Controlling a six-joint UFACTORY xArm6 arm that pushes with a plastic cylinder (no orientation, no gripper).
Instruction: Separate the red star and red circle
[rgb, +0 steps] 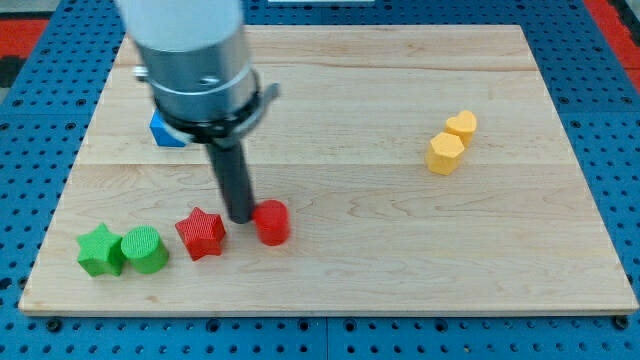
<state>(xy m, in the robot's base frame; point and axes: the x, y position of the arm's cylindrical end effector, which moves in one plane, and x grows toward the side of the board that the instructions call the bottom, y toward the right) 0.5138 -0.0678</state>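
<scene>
The red star (202, 233) lies near the view's bottom left on the wooden board (330, 170). The red circle (272, 222) lies a short way to its right. My tip (241, 217) stands between the two, close against the red circle's left side and just above and to the right of the red star. The dark rod rises from there to the grey arm body at the view's top left.
A green star (100, 250) and a green circle (144, 250) sit together left of the red star. A blue block (165, 131) is partly hidden behind the arm. A yellow heart (461, 125) and a yellow hexagon (445, 153) touch at the right.
</scene>
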